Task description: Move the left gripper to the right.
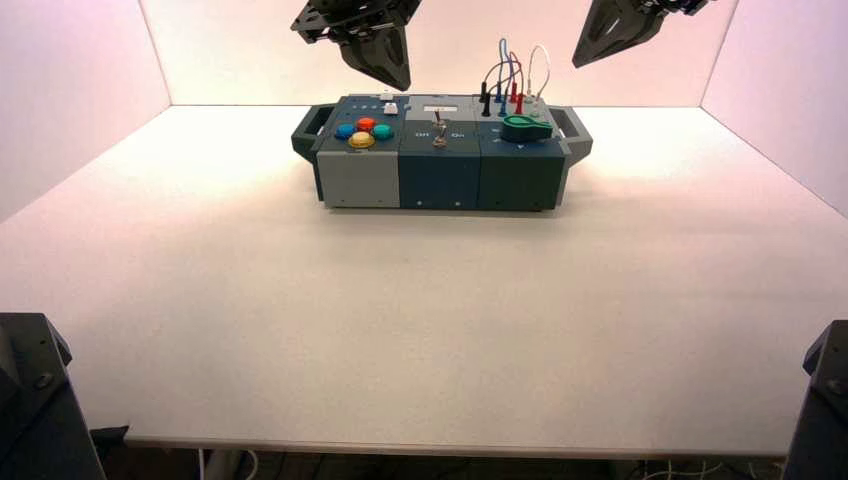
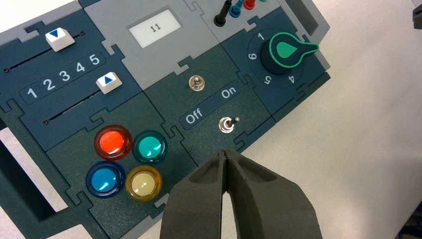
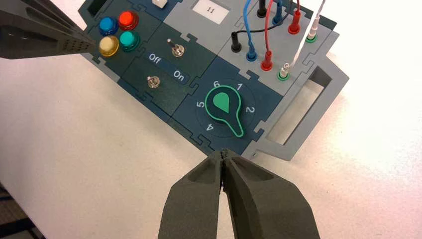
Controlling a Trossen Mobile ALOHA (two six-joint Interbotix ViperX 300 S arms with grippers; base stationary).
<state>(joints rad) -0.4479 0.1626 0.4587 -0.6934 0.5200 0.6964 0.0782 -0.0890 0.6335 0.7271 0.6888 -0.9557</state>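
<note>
My left gripper (image 1: 395,78) is a black angular claw that hangs in the air above the back of the control box (image 1: 440,180), over its left-middle part. In the left wrist view its fingertips (image 2: 226,154) meet, shut and empty, above the box's front edge near the lower toggle switch (image 2: 227,124). My right gripper (image 1: 580,60) is a smoother black wedge high above the box's right end. In the right wrist view it (image 3: 224,153) is shut and empty, just off the box's edge by the green knob (image 3: 224,105).
The box carries four round buttons (image 2: 127,162), two sliders (image 2: 59,39), two toggles with "Off" and "On" lettering, a display reading 11 (image 2: 155,28), the numbered knob (image 2: 286,50) and plugged wires (image 1: 512,80). Handles (image 1: 575,130) stick out at both ends. White walls enclose the table.
</note>
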